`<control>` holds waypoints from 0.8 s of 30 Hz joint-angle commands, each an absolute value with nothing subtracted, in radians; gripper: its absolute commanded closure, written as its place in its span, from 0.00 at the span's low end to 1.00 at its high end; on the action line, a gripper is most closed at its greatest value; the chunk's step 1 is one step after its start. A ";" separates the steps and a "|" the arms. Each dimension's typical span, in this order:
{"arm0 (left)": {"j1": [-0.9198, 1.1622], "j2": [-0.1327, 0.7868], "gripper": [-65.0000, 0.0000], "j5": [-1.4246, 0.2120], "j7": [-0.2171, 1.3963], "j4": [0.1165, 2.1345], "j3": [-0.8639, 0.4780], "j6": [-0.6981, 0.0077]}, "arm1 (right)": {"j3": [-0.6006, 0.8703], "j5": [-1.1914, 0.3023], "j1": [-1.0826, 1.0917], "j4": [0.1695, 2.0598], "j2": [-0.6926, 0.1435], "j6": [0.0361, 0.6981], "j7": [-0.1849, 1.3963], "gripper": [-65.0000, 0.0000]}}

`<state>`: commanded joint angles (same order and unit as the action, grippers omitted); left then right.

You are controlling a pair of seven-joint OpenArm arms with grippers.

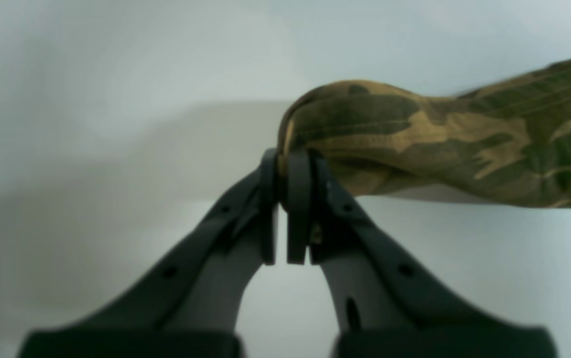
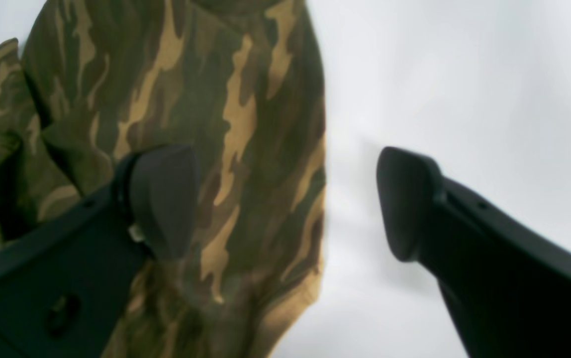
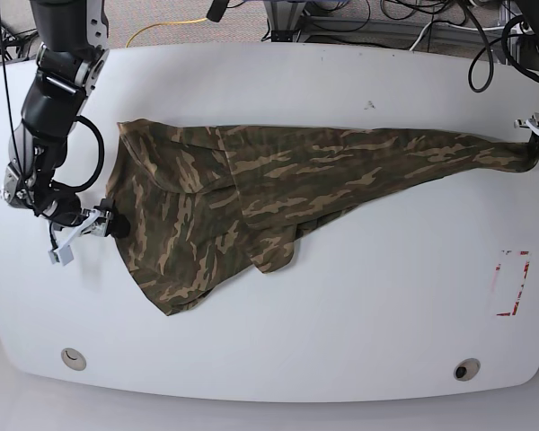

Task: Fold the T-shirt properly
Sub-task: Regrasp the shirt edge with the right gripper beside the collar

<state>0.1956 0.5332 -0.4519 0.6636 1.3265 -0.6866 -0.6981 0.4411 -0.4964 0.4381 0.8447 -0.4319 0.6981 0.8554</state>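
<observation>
The T-shirt (image 3: 251, 193) is lying stretched across the white table (image 3: 341, 305), running from the left part of the base frame to the far right edge, its camouflage cloth bunching wide on the left and narrowing to a twisted tip on the right. The left gripper (image 1: 285, 166) is sitting at that right-hand tip, and in the left wrist view its jaws are pressing together on a rounded fold of the fabric at the centre of the frame, with the cloth trailing off toward the right edge and lifting off the tabletop. The right gripper (image 2: 285, 204) is hovering at the shirt's left edge in the base frame; in the right wrist view its jaws are standing spread wide, one finger over the camouflage cloth in the left half of the frame and the other over bare table on the right, gripping nothing
</observation>
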 joint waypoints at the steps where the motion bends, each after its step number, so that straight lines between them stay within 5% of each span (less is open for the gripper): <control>1: 0.196 0.533 0.99 -0.452 0.664 1.326 -0.687 -0.698 | 0.441 -0.484 0.441 0.809 -0.430 0.698 0.825 0.20; 17: 0.196 0.535 0.99 -0.450 0.664 1.366 -0.685 -0.698 | 0.443 -0.308 0.555 0.700 -0.266 0.698 0.757 0.22; 21: 0.193 0.535 0.99 -0.449 0.664 1.366 -0.685 -0.698 | 0.443 -0.282 0.567 0.702 -0.254 0.698 0.756 0.53; 24: 0.189 0.549 0.99 -0.449 0.664 1.365 -0.679 -0.698 | 0.443 -0.282 0.581 0.702 -0.257 0.698 0.757 0.98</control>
<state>0.1895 0.5485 -0.4488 0.6636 1.3648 -0.6790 -0.6981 0.4427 -0.2816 0.5808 0.7020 -0.2570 0.6981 0.7572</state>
